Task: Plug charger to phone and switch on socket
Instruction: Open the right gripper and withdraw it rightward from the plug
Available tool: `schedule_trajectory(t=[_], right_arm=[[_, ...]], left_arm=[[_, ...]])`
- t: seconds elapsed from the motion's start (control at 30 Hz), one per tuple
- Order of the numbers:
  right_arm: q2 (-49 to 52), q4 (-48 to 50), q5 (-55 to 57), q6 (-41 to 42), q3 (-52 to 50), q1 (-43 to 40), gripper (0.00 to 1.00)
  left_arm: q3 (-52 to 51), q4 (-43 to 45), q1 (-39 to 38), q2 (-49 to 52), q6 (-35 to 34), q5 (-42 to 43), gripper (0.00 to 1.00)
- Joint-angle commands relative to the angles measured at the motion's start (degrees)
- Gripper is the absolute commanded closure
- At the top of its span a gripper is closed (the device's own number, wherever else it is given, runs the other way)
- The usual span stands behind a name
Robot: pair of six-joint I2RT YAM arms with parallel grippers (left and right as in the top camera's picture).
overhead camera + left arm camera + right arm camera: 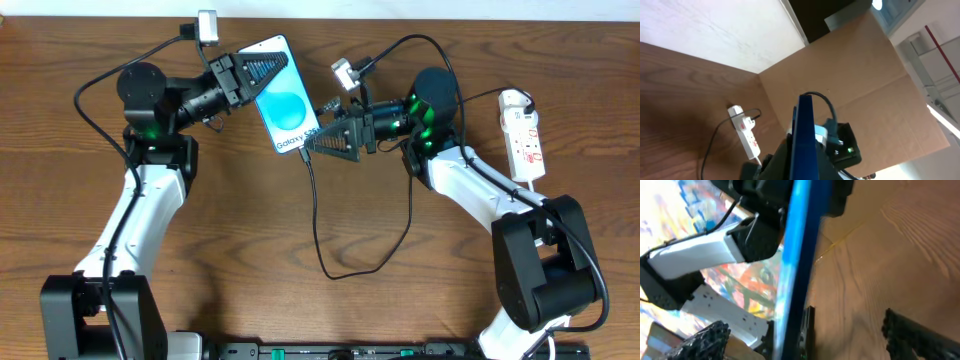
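The phone (283,100), with a blue screen and "Galaxy S25" text, is held off the wooden table. My left gripper (255,72) is shut on its top end; the left wrist view shows the phone (802,135) edge-on between the jaws (802,167). My right gripper (318,143) is open at the phone's bottom end, its fingers (807,335) spread either side of the phone's edge (795,255). The black charger cable (318,220) reaches the phone's bottom edge with its tip (304,153) and loops down over the table. The white power strip (523,135) lies far right and also shows in the left wrist view (746,132).
The right arm's base (545,270) stands at the front right. The left arm's base (100,310) is at the front left. A cardboard wall (865,75) stands behind the strip. The cable loop lies across the table's middle.
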Motion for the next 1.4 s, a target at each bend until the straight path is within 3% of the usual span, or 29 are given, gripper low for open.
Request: schedule_trajectory(t=[0.0,0.33,0.47,0.7,1.23,1.37], right_arm=[[0.3,0.7,-1.6,0.4,0.8,-0.8,0.01],[0.3,0.4,-1.7,-2.0,0.8,-0.9,0.01],[0.3,-4.9,-0.4,-5.6,0.8,-0.9,0.01],[0.3,-29.7,11.6,-14.3,0.8,-1.2,0.01],[0.1,-61.1,35.1,-25.0,0.8,-5.1,0.01],[-1.8,-65.9,43.5,-25.0,0.8,-6.1,0.01]], left_arm=[[1.4,0.5,2.7,-1.2,0.2,0.8,0.93],[1.4,-5.3,10.0,-1.2,0.2,6.2,0.93],[1.4,-5.3,10.4,-1.2,0.2,7.7,0.93],[1.4,-5.3,10.4,-1.2,0.2,8.9,0.93],[1.4,-6.3,10.4,-1.2,1.9,9.8,0.93],[1.4,-14.9,10.4,-1.2,8.1,9.7,0.93]])
